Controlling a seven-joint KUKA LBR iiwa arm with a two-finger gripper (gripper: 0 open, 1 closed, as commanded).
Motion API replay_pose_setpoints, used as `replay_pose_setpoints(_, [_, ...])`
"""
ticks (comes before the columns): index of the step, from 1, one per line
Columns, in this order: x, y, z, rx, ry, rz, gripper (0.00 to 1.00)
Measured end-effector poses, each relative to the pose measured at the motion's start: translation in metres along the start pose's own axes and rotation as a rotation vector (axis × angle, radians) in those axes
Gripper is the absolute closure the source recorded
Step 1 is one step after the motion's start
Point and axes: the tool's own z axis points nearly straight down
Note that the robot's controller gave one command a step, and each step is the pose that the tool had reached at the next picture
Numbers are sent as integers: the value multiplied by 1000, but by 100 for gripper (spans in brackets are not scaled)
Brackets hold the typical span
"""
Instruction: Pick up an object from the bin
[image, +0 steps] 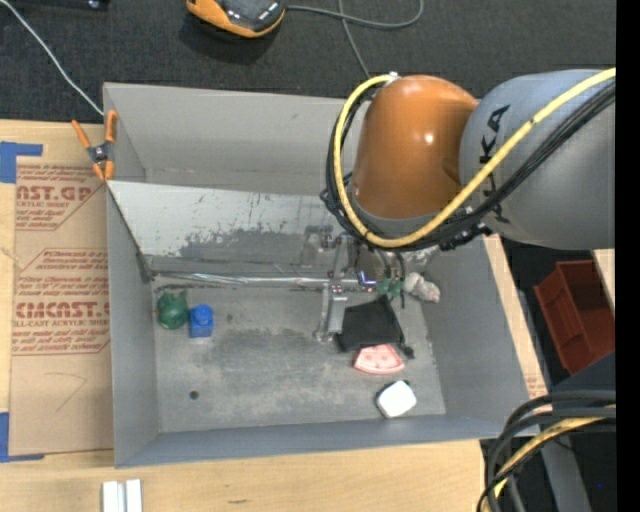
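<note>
Grey bin (250, 375), black pad (368, 322) and pink piece (378, 359) beside jaws of "KA"-lettered arm (415, 150), spread indiscernible.

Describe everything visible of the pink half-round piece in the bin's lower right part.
The pink piece is a small, flat, half-round shape, pink-red with a paler edge, rather like a toy fruit slice; its material cannot be told. It lies flat on the floor of the bin, right of centre. Its upper edge meets the black pad just behind it, though I cannot tell whether they only touch or overlap. The white block lies apart from it, closer to the front wall.
</note>
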Motion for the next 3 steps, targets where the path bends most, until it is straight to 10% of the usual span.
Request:
replay_pose_setpoints(1, [-1,-1,-5,-1,-8,2,0])
replay_pose_setpoints(2, [-6,-45,83,0,2,-121,0])
replay_pose_setpoints(3, [23,-77,62,0,-9,-89,0])
